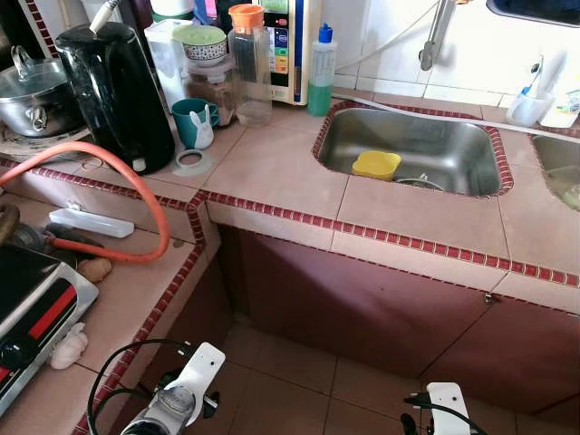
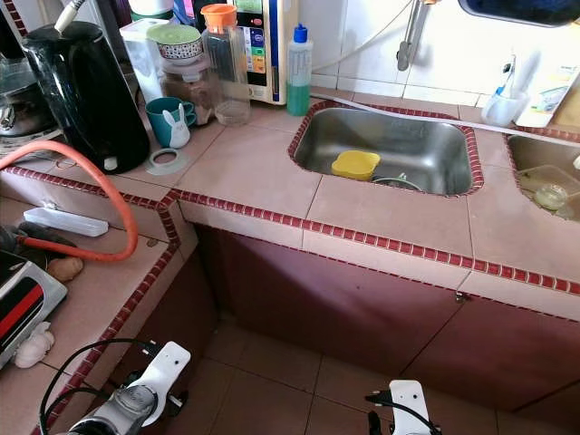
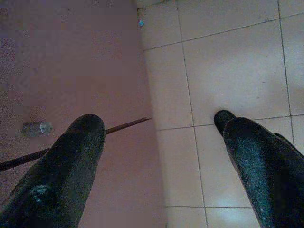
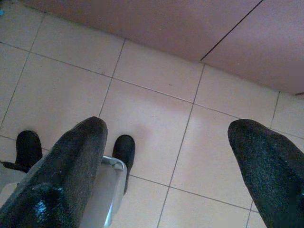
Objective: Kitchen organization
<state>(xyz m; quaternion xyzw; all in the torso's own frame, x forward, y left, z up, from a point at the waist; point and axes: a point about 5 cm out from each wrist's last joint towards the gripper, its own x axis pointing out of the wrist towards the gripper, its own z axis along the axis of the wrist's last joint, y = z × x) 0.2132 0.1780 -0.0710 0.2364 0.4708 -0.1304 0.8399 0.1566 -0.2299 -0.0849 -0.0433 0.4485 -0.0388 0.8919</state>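
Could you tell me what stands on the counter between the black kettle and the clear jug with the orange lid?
In the left eye view, a teal mug stands between the black kettle and the orange-lidded jug, with a white ring lying on the tiles just before it.

You have two sinks, one yellow bowl, one black kettle, one teal mug, one steel pot, one orange hose and one green soap bottle.
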